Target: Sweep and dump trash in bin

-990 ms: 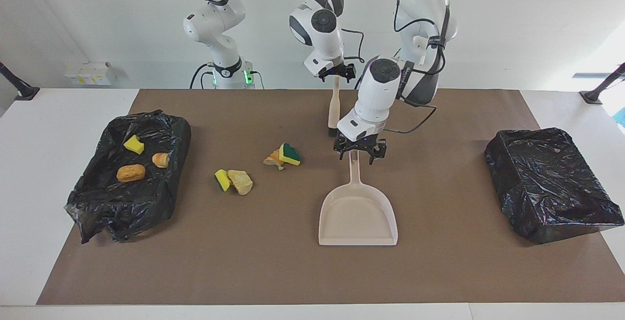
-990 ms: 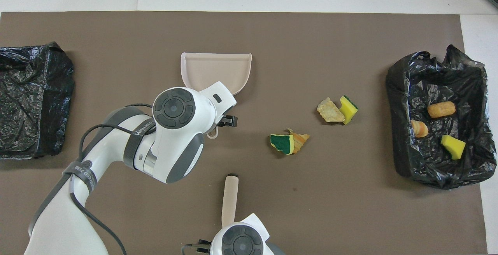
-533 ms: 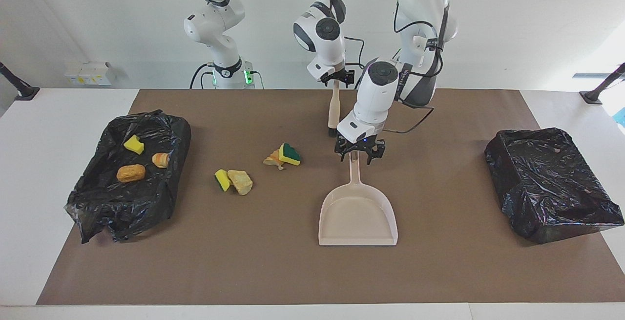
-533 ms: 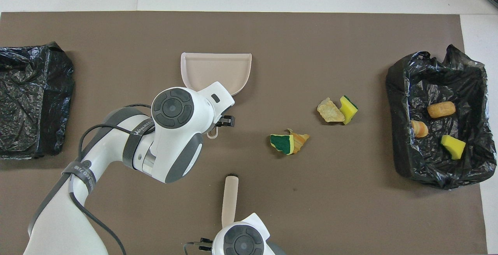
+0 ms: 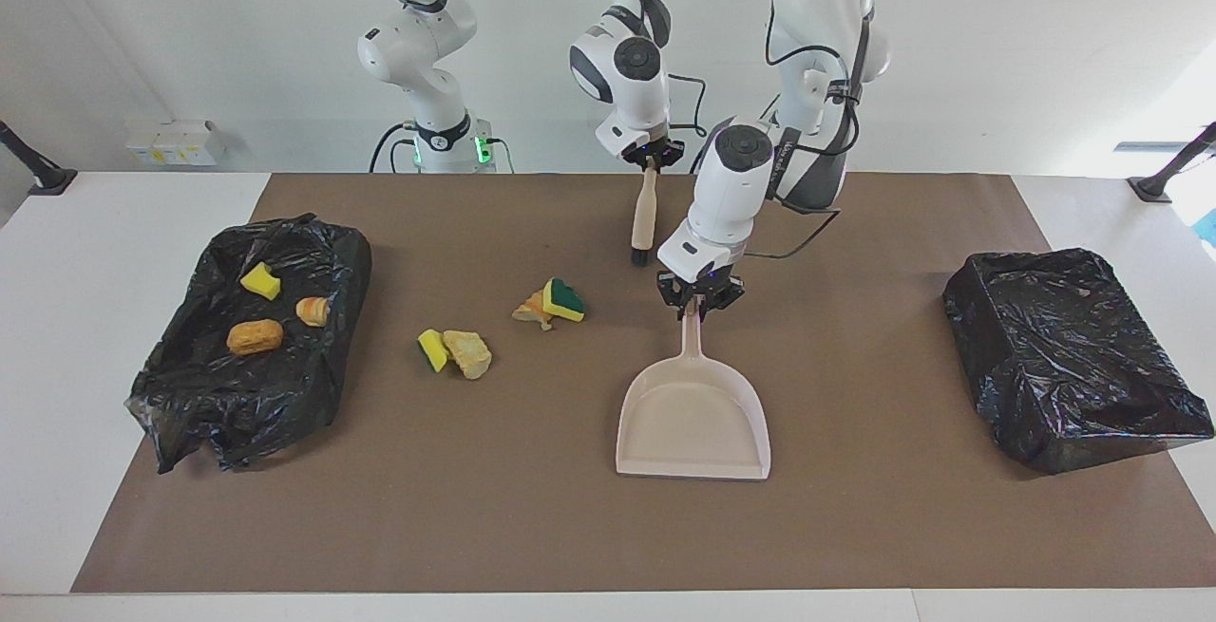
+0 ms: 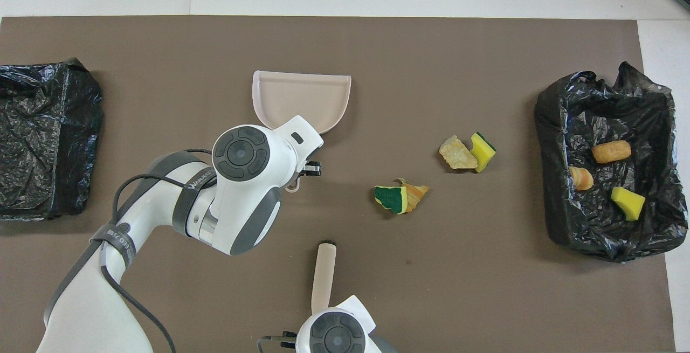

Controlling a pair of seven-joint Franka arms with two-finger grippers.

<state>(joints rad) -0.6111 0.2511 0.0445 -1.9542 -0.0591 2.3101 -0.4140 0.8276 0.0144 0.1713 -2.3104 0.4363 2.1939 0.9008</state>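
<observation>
Matt mat (image 5: 532,518), glossy bags, smooth plastic tools.
Crinkled shiny black film on both bins (image 5: 249,337) (image 5: 1069,356); smooth beige plastic dustpan (image 5: 693,418); porous sponge scraps (image 5: 454,351) beside it; pale matt brush handle (image 5: 645,214).

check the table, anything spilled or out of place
Four sponge and food scraps lie loose on the brown mat, in two pairs, outside the bag-lined bin that holds three more. The other lined bin looks empty.
</observation>
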